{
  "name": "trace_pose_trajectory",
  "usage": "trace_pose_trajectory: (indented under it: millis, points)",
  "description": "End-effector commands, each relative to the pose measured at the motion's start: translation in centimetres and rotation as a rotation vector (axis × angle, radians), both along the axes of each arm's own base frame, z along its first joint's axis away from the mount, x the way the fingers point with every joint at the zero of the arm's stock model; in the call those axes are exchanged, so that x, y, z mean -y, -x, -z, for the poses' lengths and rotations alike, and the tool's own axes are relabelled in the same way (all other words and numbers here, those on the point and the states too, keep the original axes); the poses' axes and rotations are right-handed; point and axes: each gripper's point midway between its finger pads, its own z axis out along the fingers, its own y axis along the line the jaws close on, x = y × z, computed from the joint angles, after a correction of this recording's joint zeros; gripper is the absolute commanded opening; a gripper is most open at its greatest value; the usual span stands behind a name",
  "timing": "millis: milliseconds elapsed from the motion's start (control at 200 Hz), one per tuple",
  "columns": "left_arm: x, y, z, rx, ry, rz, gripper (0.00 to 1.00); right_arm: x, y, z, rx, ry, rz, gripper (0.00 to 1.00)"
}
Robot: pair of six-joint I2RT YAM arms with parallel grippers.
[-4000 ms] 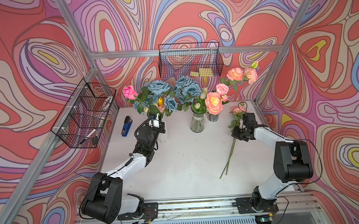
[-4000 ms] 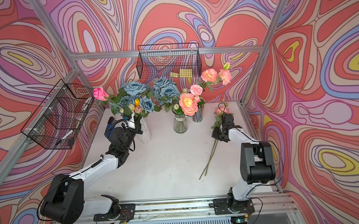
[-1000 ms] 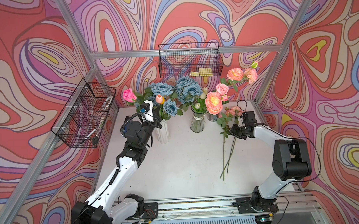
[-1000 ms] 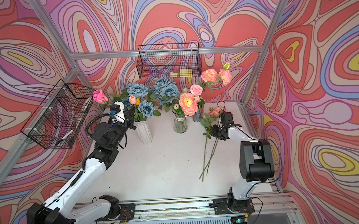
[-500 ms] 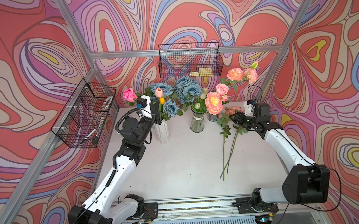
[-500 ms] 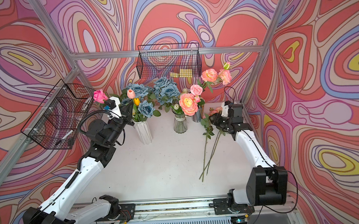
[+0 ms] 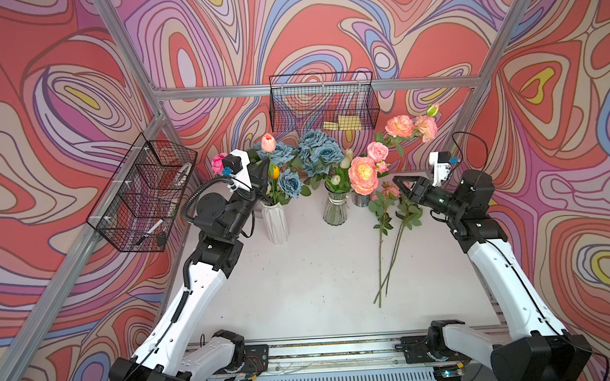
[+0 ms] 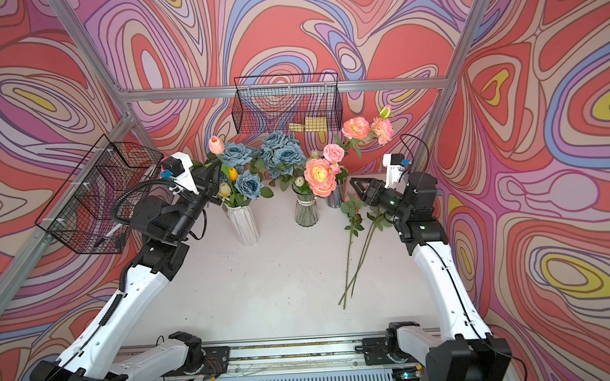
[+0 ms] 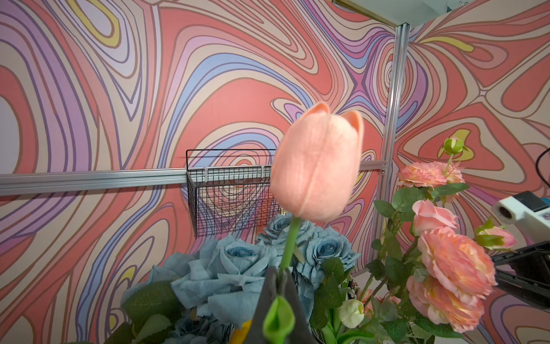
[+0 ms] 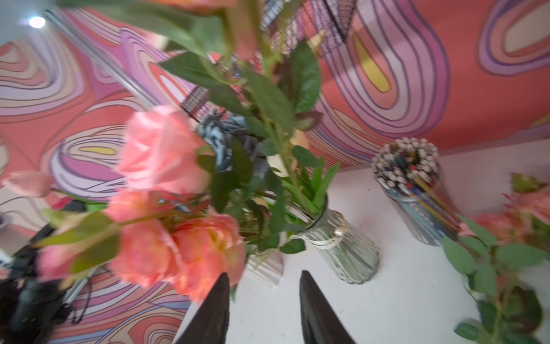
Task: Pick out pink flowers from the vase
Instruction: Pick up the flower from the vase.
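My left gripper (image 7: 264, 166) (image 9: 279, 272) is shut on the green stem of a salmon-pink tulip (image 7: 268, 142) (image 9: 317, 160), held up above the white ribbed vase (image 7: 275, 221). A glass vase (image 7: 336, 209) holds pink flowers: a big peach head (image 7: 362, 170), a pink rose (image 7: 378, 151) and taller blooms (image 7: 399, 125). Three pink flowers lie on the table, stems (image 7: 388, 262) toward the front. My right gripper (image 7: 400, 186) (image 10: 263, 275) hovers open and empty above their heads.
Dusty-blue roses (image 7: 316, 148), a yellow tulip (image 7: 275, 171) and a deep pink rose (image 7: 218, 163) crowd the white vase. Wire baskets hang on the back wall (image 7: 322, 104) and left wall (image 7: 144, 198). The side walls stand close behind both arms.
The left gripper has lifted the tulip higher out of the white vase. The right gripper has left another flower on the table, risen off it and opened wider.
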Motion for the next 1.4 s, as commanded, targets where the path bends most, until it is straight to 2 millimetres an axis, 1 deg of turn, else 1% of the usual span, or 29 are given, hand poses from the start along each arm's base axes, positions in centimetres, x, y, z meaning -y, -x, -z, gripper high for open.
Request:
trace_pose_trajectory:
  millis: [0,140,260,361,656,746,1007,1152,1262,1392]
  points:
    - [0.0,2.0,-3.3,0.073,0.024,0.035,0.00,-2.3,3.6,-4.7,0.179,0.006,-0.151,0.40]
    - [0.2,2.8,-5.3,0.100,0.036,0.066,0.00,-4.0,6.1,-6.8,0.268,0.038,-0.226,0.42]
    - [0.1,3.3,-7.0,0.107,0.050,0.080,0.00,-5.1,7.4,-8.3,0.320,0.047,-0.272,0.44]
    - [0.2,3.9,-8.4,0.111,0.057,0.098,0.00,-6.1,8.0,-9.3,0.350,0.045,-0.308,0.48]
    - [0.5,6.4,-12.4,0.156,0.106,0.186,0.00,-8.9,7.8,-11.5,0.404,0.053,-0.381,0.50]
    - [0.5,7.2,-13.5,0.170,0.117,0.209,0.00,-9.8,7.9,-12.5,0.428,0.053,-0.408,0.50]
    - [0.6,9.0,-15.9,0.206,0.148,0.272,0.00,-12.6,7.8,-14.7,0.483,0.062,-0.495,0.52]
    - [0.9,10.3,-17.4,0.222,0.176,0.333,0.00,-14.0,8.2,-16.2,0.526,0.069,-0.536,0.54]
    - [1.2,11.0,-18.2,0.215,0.200,0.387,0.00,-15.2,8.5,-16.8,0.543,0.082,-0.571,0.54]
    - [1.8,11.4,-18.6,0.190,0.222,0.463,0.00,-16.5,9.1,-17.4,0.560,0.090,-0.611,0.54]
